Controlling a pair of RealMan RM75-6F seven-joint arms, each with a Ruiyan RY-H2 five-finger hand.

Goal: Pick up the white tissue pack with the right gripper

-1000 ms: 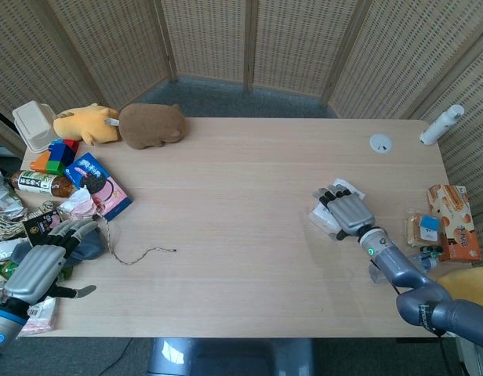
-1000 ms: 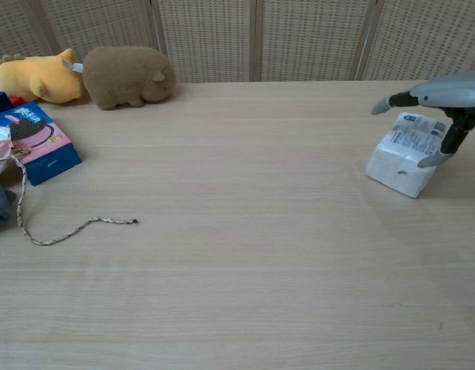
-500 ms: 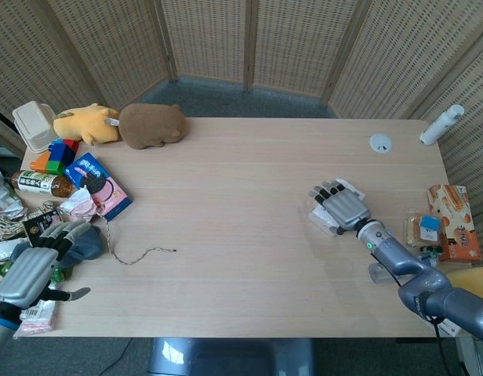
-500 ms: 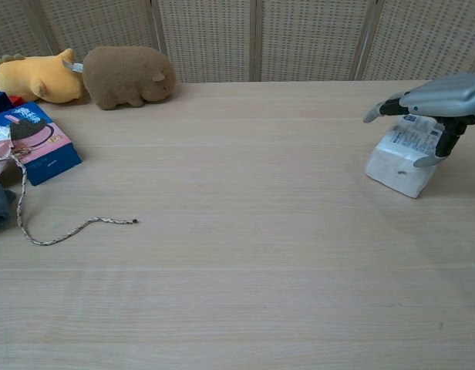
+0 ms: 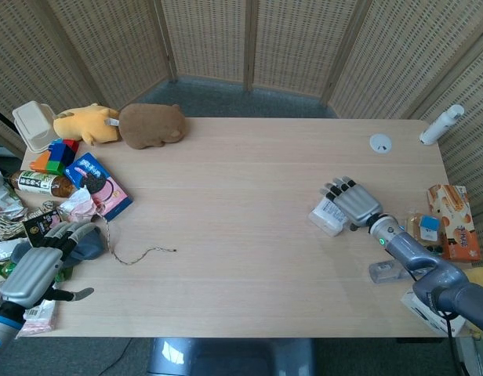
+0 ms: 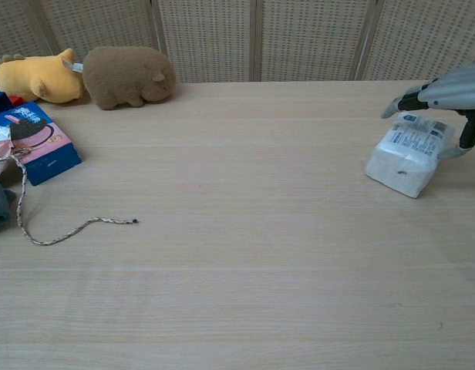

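Right arm (image 5: 430, 270) came in from the table's (image 5: 249, 196) near-right corner, forearm low over the surface, right hand (image 5: 356, 202) palm-down near the right edge. Fingers (image 6: 401, 103) were spread and extended toward the table's middle, holding nothing; thumb (image 6: 467, 140) hung down at the pack's right side, contact unclear.

White tissue pack (image 5: 328, 216) sat on the table toward the right edge, about mid-depth, tilted in chest view. It lay under and just left of the fingertips, most of it uncovered in head view. Not gripped.

Versus half a second earlier: right hand had shifted right, toward the right edge, so more of the pack showed; before, the palm covered much of it. Pack itself hadn't moved.

Left hand (image 5: 39, 266) hovered over the clutter near the near-left corner, fingers loosely apart, nothing in it, roughly where it was before.

Rope (image 6: 52, 227) lay near the left edge, unchanged.
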